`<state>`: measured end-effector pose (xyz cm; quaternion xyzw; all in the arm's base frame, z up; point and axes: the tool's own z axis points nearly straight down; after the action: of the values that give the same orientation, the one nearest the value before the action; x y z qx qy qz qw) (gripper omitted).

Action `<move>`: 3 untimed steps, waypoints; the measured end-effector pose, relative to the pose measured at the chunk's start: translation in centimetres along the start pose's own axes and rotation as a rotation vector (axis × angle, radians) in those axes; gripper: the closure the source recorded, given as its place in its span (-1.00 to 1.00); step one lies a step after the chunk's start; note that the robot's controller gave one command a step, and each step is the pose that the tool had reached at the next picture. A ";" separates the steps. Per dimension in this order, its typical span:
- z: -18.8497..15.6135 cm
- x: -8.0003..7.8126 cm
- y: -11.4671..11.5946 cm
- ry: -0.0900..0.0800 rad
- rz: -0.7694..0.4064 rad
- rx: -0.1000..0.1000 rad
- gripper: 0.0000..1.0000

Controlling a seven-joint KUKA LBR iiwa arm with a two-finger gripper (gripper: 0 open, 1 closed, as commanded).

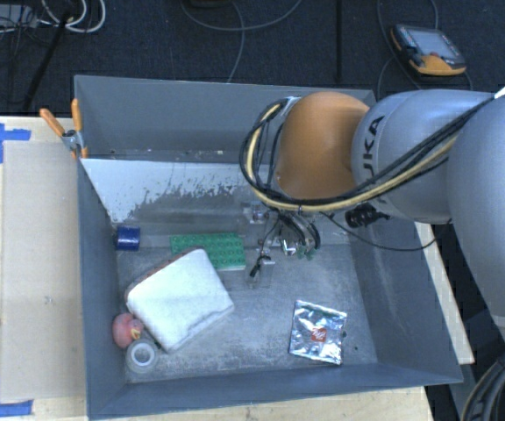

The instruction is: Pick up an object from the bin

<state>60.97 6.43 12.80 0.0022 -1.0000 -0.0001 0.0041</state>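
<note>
In the camera view the end effector (262, 260) hangs low over the middle of the bin (393, 323), beneath the arm's orange cover (318, 143). Whether it is wide or narrow cannot be told, and nothing can be seen in its grip. Just to its left lies a flat green studded piece (209, 249), with its right end nearest; whether they touch is unclear. Below and to the left rests a white folded cloth (181, 298), overlapping the green piece's lower edge. Farther left sits a small blue cylinder (128, 238). Past the cloth's far corner are a pink ball (126, 327) and a clear tape roll (141, 354). A silver foil packet (318, 331) lies below and to the right, well apart.
</note>
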 end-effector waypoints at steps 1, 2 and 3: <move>5.6 1.2 9.5 -0.007 -0.245 0.005 -1.00; 4.9 0.6 9.6 -0.032 -0.237 -0.003 1.00; -4.6 0.7 8.9 -0.016 -0.222 0.000 1.00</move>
<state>60.28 15.38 17.39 0.1129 -0.9936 -0.0005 -0.0041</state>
